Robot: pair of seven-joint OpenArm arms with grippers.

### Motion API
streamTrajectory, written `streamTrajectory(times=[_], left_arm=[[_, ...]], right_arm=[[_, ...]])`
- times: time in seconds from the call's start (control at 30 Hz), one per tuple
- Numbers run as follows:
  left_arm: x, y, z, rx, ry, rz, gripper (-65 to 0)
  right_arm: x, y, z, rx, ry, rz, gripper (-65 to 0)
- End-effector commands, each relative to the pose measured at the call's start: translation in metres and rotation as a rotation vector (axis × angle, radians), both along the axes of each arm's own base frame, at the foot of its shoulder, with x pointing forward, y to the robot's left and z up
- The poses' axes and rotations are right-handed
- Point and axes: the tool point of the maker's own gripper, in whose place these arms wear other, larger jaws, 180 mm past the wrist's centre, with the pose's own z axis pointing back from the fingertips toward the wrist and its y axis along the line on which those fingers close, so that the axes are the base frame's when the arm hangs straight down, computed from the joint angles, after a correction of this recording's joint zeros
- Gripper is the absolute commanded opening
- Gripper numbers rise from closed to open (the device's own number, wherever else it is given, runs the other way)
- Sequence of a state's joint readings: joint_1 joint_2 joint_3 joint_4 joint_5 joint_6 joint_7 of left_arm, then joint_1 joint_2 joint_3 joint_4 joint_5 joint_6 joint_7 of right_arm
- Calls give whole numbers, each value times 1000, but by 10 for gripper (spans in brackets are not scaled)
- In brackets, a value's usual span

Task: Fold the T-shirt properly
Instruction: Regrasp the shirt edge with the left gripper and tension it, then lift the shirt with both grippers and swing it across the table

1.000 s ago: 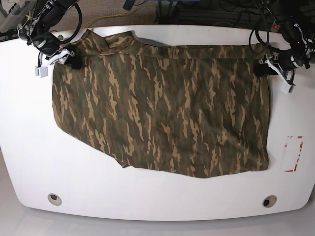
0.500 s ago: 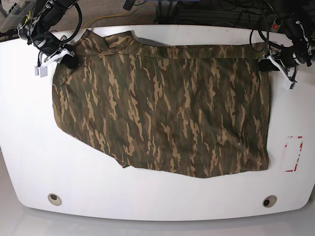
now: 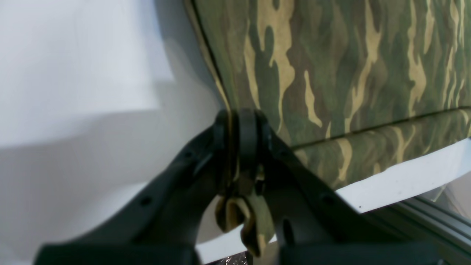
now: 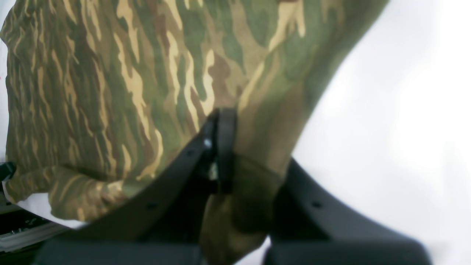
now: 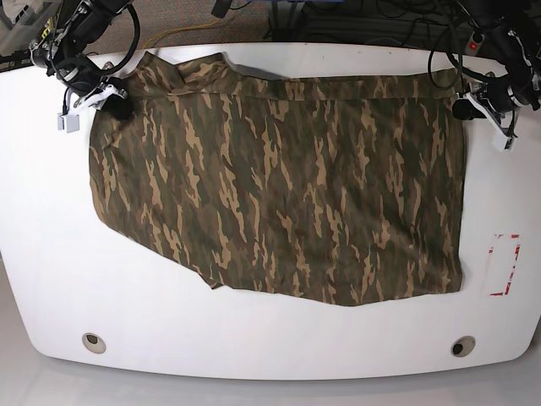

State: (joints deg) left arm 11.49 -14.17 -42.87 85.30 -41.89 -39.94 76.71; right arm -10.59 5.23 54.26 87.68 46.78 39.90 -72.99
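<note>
The camouflage T-shirt (image 5: 279,186) lies spread over the white table (image 5: 51,245), its collar end toward the far left. My left gripper (image 5: 464,109) is shut on the shirt's far right corner; in the left wrist view the jaws pinch a bunched bit of the T-shirt (image 3: 331,66) at the left gripper (image 3: 241,147). My right gripper (image 5: 118,106) is shut on the shirt's far left edge near the sleeve; the right wrist view shows T-shirt (image 4: 128,73) cloth squeezed in the right gripper (image 4: 230,147).
A red-and-white marked rectangle (image 5: 503,264) sits near the table's right edge. Two round holes (image 5: 94,342) (image 5: 462,346) are set in the front corners. Cables and arm bases crowd the floor behind the far edge.
Both grippers have closed on the shirt's far corners. The left gripper has pulled its corner outward to the right, stretching the far edge tauter; the right gripper has shifted only slightly.
</note>
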Motion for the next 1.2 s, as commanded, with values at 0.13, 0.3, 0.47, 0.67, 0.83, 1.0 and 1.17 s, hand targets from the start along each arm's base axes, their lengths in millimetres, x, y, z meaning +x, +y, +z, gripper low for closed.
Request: streamTrajectory(times=[0.13,0.3,0.47,0.67,0.83,1.0,1.17], left_arm=[[7,7,10,18,-37,3,-626],[7,7,10,16,-38,3,-626],[7,7,10,15,-38,3,-628],[7,5,9,11,-36,-1,-650],[8,5,10,16,-39,-4,-650],[9,5,12,23,-40,-14,-650],[29,-2,42,121,-120,-117,-650]], right_arm=[[5,-9,11,-20,-45,-16,-650],[4,-9,10,-19,-41,-16,-650],[-1,-10,8,-20,-43,-33,-650],[-9,-10,5,-22,-31,-34,-650],[-14,-12,3,-28,-18,-32,-650],[-23,-14,1,-38,4,-25,-650],[-20,-22,19,-113,-23,4,-650]])
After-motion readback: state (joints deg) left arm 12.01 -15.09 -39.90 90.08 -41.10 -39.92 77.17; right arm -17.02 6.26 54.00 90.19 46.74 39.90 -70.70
